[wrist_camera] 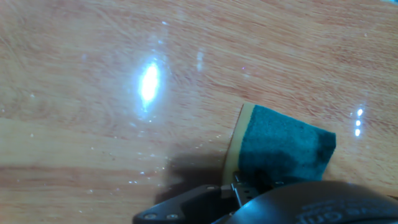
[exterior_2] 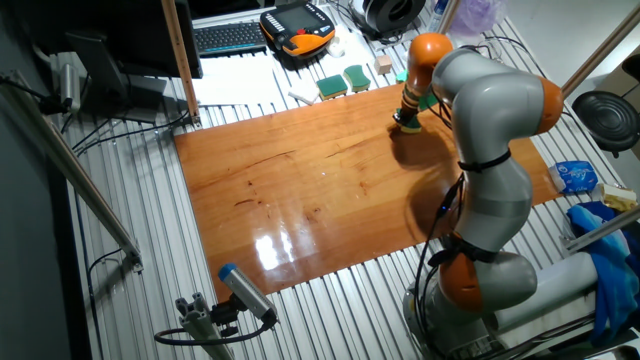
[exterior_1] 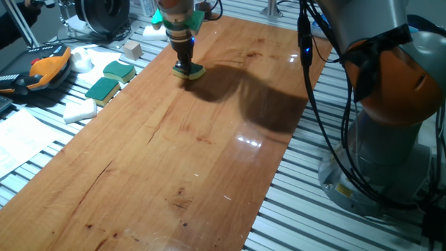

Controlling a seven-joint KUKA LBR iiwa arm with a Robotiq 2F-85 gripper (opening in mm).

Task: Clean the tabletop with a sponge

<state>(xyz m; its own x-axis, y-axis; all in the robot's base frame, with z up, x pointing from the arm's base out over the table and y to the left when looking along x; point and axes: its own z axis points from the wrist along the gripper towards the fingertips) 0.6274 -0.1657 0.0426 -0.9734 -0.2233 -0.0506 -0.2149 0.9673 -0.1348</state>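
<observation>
The tabletop [exterior_1: 174, 160] is a long glossy reddish-brown board; it also shows in the other fixed view [exterior_2: 320, 200] and fills the hand view [wrist_camera: 93, 93]. The sponge [exterior_1: 190, 71], teal-green top over yellow foam, is held just above the board near its far end. My gripper [exterior_1: 185, 64] points straight down and is shut on the sponge, holding it above the wood. In the other fixed view the gripper [exterior_2: 408, 118] and sponge [exterior_2: 410, 126] sit near the board's far right part. In the hand view the sponge [wrist_camera: 283, 149] sticks out past the dark gripper body.
Two more green-and-yellow sponges [exterior_1: 120, 70] [exterior_1: 102, 89], a white foam block [exterior_1: 80, 110] and a small wooden cube [exterior_1: 131, 49] lie on the ribbed slats left of the board. An orange pendant [exterior_1: 45, 68] lies farther left. The arm's base [exterior_1: 390, 139] stands right of the board.
</observation>
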